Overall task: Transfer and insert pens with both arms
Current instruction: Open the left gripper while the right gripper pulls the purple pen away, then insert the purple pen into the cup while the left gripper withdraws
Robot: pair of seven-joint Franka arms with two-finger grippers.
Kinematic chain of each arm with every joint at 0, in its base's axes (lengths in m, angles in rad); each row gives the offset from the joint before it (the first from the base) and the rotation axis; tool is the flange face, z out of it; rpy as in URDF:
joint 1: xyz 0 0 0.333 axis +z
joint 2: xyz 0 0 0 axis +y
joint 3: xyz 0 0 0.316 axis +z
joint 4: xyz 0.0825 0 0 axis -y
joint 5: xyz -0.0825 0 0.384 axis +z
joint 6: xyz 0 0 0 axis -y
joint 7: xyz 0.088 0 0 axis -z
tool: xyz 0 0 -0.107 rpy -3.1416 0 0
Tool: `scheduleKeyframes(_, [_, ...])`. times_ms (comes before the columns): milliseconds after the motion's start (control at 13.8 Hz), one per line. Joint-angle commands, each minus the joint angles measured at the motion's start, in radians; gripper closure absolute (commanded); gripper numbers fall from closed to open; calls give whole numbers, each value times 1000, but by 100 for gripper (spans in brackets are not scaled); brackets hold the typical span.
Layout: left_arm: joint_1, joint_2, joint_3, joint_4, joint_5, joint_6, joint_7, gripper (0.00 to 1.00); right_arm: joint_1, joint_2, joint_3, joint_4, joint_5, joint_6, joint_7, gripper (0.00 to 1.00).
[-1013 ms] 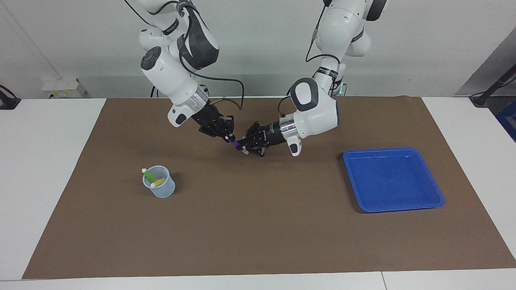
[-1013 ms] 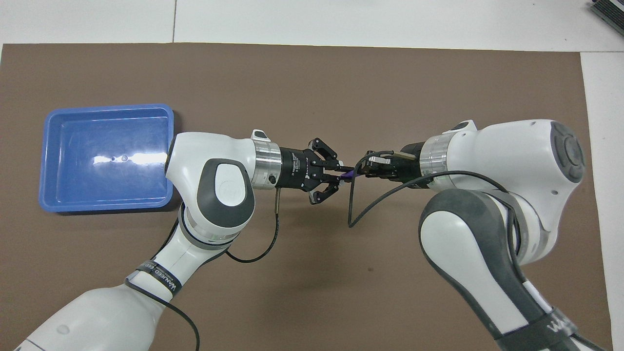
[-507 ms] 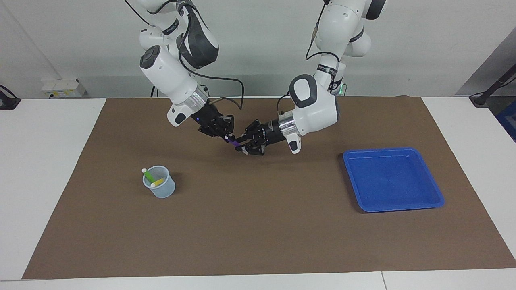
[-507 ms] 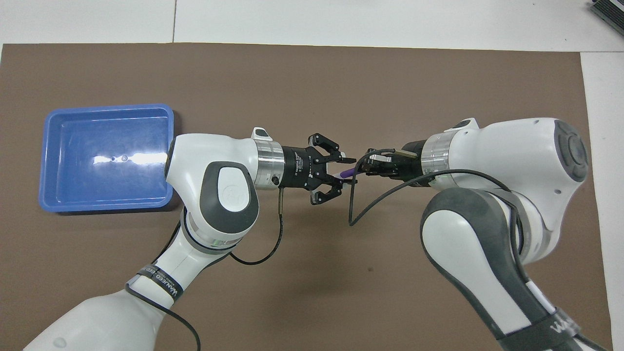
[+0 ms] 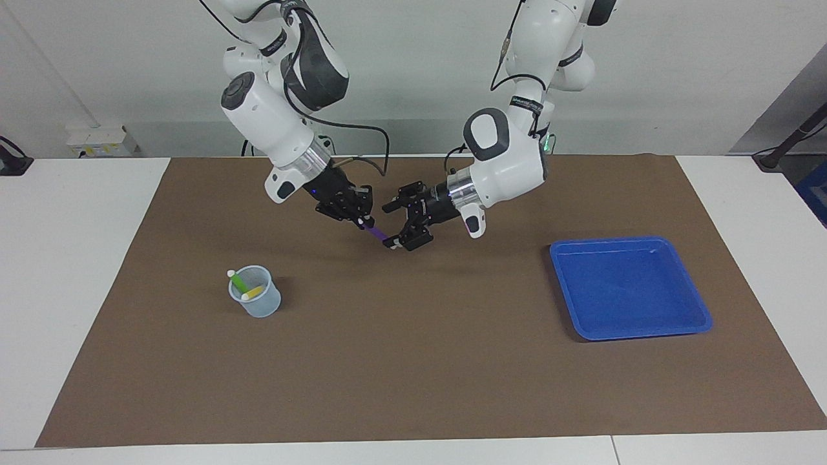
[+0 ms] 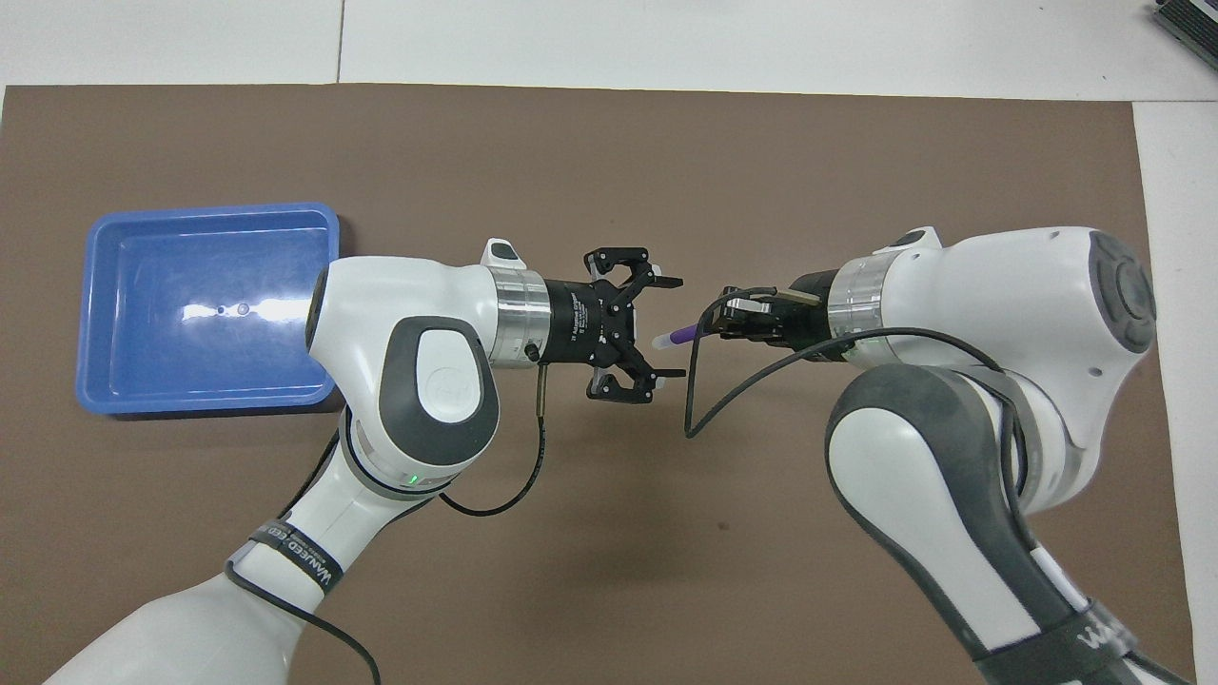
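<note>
My right gripper (image 5: 360,219) is shut on the purple pen (image 5: 376,234), held in the air over the middle of the brown mat. The purple pen (image 6: 677,335) slopes down from it, pale cap leading. My left gripper (image 5: 395,226) faces it, open wide; the cap end lies between its spread fingers without touching them. In the overhead view the left gripper (image 6: 671,328) and right gripper (image 6: 712,326) point at each other. The green pen (image 5: 239,281) and the yellow pen (image 5: 253,292) stand in a clear cup (image 5: 258,307) toward the right arm's end.
A blue tray (image 5: 639,332) lies on the brown mat (image 5: 413,374) toward the left arm's end; the same tray (image 6: 209,211) shows from overhead. The right arm hides the cup from overhead. A black cable loops below the right wrist.
The left gripper was shut on the purple pen's cap end; it has opened wide and drawn back slightly. The right gripper keeps its hold on the pen.
</note>
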Motion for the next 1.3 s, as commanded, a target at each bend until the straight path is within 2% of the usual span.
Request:
scheduleKeyframes(0, [12, -30, 12, -16, 154, -26, -10, 0, -28, 4, 4, 27, -103, -51, 7, 100])
scheduleKeyframes(217, [55, -27, 11, 44, 391, -133, -3, 0, -70, 2, 4, 72, -213, -151, 1, 100])
scheduleKeyframes(362, [68, -25, 12, 85, 492, -188, -2, 0, -106, 4, 4, 110, -299, -230, -8, 100])
scheduleKeyframes(651, [91, -25, 9, 156, 771, -268, 44, 0, -201, 4, 3, 161, -414, -347, -190, 100])
scheduleKeyframes(869, [124, -30, 12, 159, 813, -310, 156, 0, -250, 5, 3, 196, -473, -381, -330, 100])
scheduleKeyframes(1230, [216, -32, 12, 157, 813, -351, 306, 0, -305, 13, 3, 181, -481, -305, -439, 100])
